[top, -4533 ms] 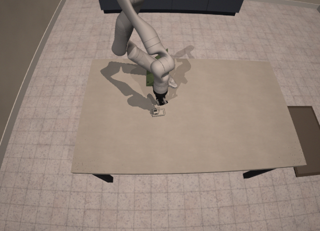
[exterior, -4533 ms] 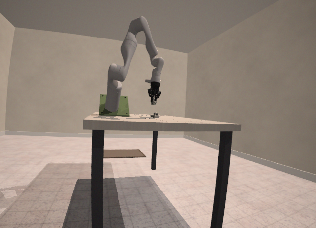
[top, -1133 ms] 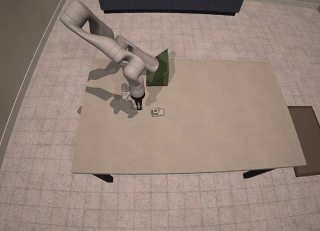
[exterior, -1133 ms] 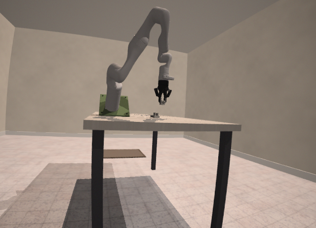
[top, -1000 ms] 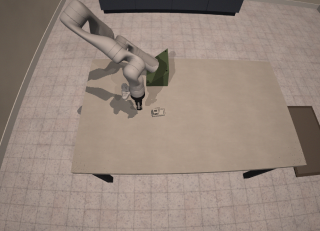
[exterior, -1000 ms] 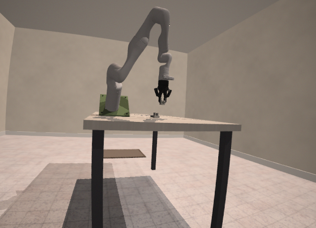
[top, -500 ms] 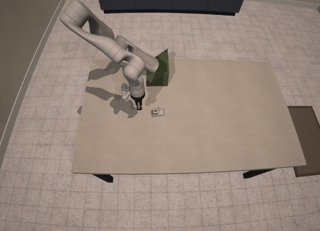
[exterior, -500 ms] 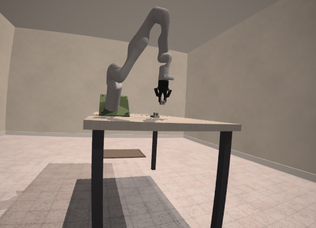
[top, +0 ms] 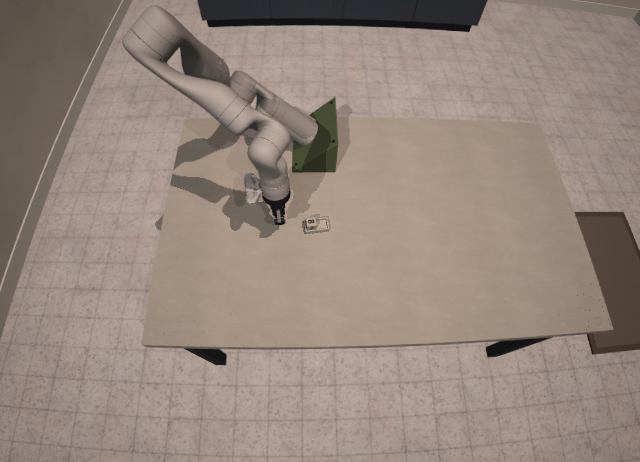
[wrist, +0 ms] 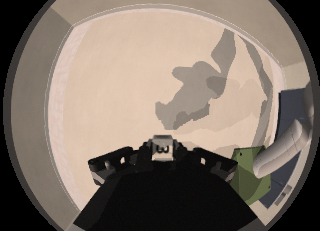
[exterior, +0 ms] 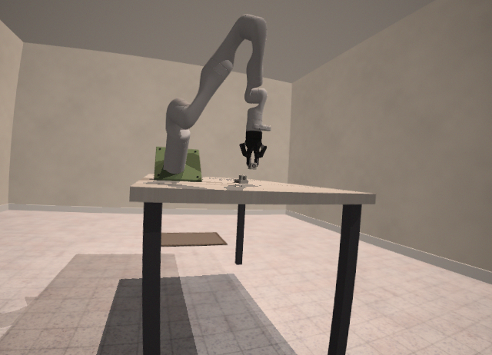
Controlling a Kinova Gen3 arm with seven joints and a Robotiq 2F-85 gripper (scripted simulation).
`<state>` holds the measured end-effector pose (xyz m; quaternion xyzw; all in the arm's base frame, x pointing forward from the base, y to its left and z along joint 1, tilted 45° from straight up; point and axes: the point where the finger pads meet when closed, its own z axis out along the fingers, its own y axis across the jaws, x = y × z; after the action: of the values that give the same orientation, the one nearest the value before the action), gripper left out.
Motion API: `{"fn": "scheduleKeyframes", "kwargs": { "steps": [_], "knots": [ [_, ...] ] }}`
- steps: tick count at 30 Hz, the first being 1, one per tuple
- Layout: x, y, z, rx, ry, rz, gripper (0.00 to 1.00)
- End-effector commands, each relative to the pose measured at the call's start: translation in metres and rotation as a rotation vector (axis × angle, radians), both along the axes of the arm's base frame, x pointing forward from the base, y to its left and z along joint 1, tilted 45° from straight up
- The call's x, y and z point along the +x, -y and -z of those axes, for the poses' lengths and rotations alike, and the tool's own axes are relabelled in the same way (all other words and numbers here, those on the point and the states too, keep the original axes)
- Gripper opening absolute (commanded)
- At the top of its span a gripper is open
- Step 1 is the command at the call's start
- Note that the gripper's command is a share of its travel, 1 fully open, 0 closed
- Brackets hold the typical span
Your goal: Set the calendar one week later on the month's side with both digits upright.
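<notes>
Overall, worktop (top: 392,271) (exterior: 254,196) carries green mounting plate (top: 326,160) (exterior: 194,160) (wrist: 244,178) at arm's foot. Gripper (top: 279,222) (exterior: 253,164) (wrist: 162,144) raised above worktop, pointing down, pinching one cube (exterior: 253,166) (wrist: 163,149); dark figure visible on cube. Tray (top: 323,230) on worktop, near gripper in top view. Second cube (top: 310,222) (exterior: 243,179) in one end of tray, "8"-like digit facing up; other end vacant.

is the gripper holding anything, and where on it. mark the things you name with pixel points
Yes, one small digit cube (exterior: 253,166) (wrist: 162,149), pinched by two opposite sides between the fingertips of the gripper (top: 279,220) (exterior: 253,163) (wrist: 162,144), above the table (top: 413,240) (exterior: 254,196) (wrist: 110,81).
</notes>
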<state>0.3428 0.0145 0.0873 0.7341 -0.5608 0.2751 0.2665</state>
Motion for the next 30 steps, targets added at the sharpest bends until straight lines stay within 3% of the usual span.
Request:
{"fn": "scheduleKeyframes", "kwargs": {
  "steps": [1,15,30],
  "knots": [
    [0.001,0.013,0.01,-0.009,0.001,0.011,0.26],
    [0.006,0.047,0.045,-0.008,0.001,0.01,0.26],
    [0.009,0.048,0.046,-0.002,0.007,0.01,0.26]
  ]
}}
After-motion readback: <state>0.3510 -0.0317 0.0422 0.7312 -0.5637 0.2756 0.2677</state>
